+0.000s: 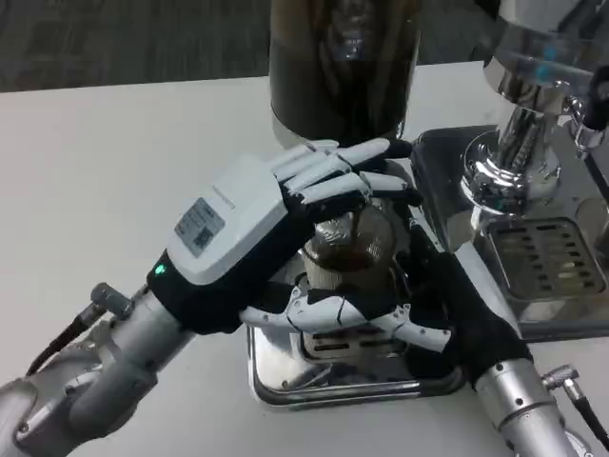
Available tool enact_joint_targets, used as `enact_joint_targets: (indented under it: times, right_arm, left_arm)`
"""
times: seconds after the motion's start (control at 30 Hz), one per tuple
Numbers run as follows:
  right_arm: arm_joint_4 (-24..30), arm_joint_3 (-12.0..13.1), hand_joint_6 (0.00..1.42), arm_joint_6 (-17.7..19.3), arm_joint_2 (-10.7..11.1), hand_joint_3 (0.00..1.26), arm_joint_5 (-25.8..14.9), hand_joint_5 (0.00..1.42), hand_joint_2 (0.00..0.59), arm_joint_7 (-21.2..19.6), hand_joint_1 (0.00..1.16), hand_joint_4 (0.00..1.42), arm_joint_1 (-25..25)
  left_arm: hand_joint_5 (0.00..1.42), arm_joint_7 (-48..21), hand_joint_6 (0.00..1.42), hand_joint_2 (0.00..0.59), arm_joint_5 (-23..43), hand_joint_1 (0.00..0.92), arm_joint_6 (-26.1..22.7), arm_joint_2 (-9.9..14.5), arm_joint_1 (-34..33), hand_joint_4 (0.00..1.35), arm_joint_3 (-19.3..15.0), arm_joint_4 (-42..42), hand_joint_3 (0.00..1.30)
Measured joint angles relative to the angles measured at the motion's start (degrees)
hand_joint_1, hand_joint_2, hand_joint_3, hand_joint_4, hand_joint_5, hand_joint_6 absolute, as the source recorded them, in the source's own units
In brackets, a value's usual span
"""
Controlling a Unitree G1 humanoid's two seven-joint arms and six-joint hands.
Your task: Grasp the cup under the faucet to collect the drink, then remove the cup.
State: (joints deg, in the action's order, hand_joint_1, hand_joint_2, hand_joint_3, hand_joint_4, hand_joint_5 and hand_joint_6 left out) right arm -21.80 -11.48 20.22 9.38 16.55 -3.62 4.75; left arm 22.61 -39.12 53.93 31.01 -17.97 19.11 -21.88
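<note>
A clear cup (347, 249) holding dark drink stands on the steel drip tray (285, 376), right under the faucet of the dark drink dispenser (343, 67). My right hand (447, 309) comes in from the lower right and wraps the cup, its black palm on the cup's right side and its white thumb reaching across the front. My left hand (257, 224) reaches in from the left above the cup. Its stretched fingers (343, 171) lie over the faucet, which they hide. The cup's top and lower front are hidden behind that hand.
A chrome coffee machine (519, 143) with a grated drip tray (552, 257) stands close on the right. The dispenser body rises directly behind the cup. Bare white table (105, 162) lies to the left.
</note>
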Motion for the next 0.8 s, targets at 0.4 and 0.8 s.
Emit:
enact_joint_targets:
  times: [0.4, 0.8]
  right_arm:
    - [0.15, 0.09, 0.05, 0.30, -0.10, 0.00, 0.33, 0.00, 0.182, -0.54, 0.56, 0.00, -0.40]
    - [0.15, 0.18, 0.05, 0.41, -0.21, 0.00, 0.48, 0.00, 0.184, -0.61, 0.56, 0.00, -0.51]
  left_arm:
    - [0.30, -0.58, 0.21, 0.204, 2.76, 0.000, -1.85, -0.75, 4.63, 0.11, -6.90, 2.09, 0.31]
    - [0.32, -0.69, 0.22, 0.204, 7.55, 0.000, -0.54, -2.93, 5.35, 0.14, -12.20, 2.75, 0.33]
